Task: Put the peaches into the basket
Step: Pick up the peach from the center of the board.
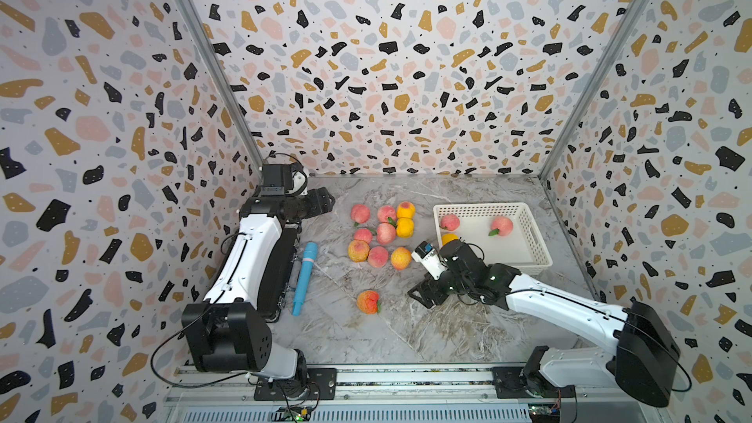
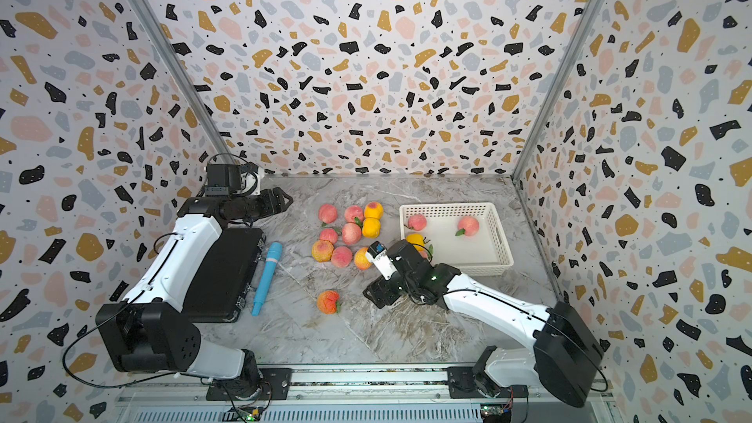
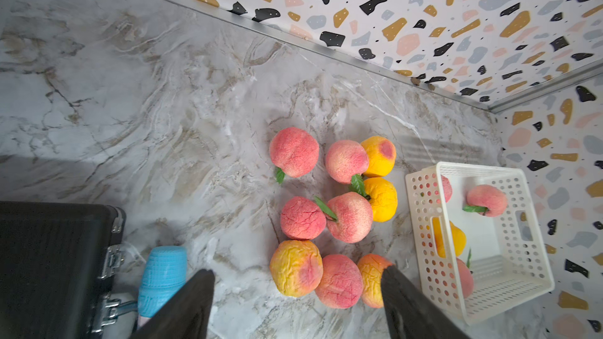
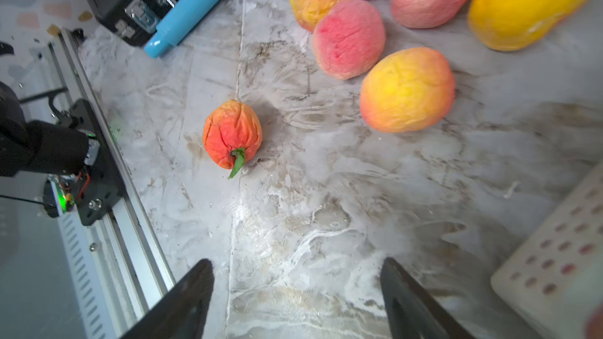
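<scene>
Blue tool (image 2: 268, 274) beside black case (image 2: 228, 278)

on my tabletop (image 1: 407, 339) the basket (image 1: 536, 238) sits at the right with peaches (image 1: 501, 225) in it. a cluster (image 1: 385, 233) lies just left of it, a lone peach (image 1: 368, 301) nearer me; tool (image 1: 304, 278) and case (image 2: 219, 278) lie far left.

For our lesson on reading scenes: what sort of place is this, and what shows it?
Probably a robot test cell, not a kitchen: two robot arms fixed to a metal rail, patterned panel walls boxing in a marble-look tabletop, and peaches beside a basket.
</scene>
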